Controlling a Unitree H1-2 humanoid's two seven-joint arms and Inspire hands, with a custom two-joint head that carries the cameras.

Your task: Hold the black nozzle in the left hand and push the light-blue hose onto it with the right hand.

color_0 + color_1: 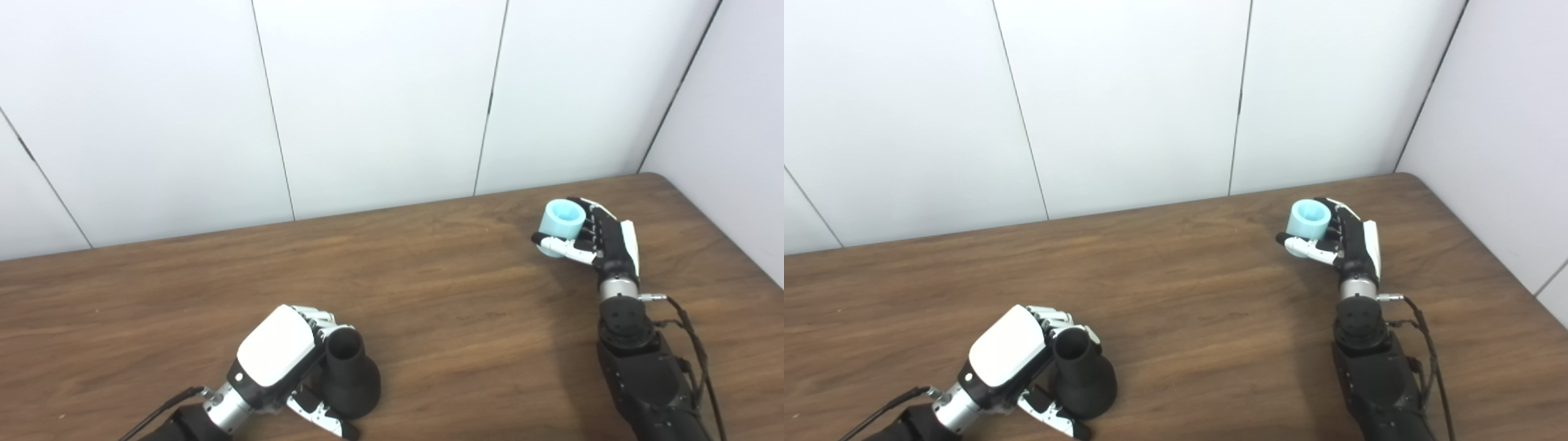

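Note:
The black nozzle (pixel 350 373) stands upright near the table's front edge, wide base down, narrow open mouth up. My left hand (pixel 278 355) wraps it from the left, fingers behind the neck and thumb in front of the base, shut on it. Far to the right, a short light-blue hose piece (pixel 561 224) stands with its open end up. My right hand (pixel 597 239) is closing on the hose, thumb across its front and fingers behind. The hose and nozzle are well apart, about a third of the table's width.
The brown wooden table (pixel 429 294) runs to white wall panels at the back and right. Its rounded back right corner (pixel 658 179) lies just beyond my right hand. A black cable (pixel 692 337) loops off the right forearm.

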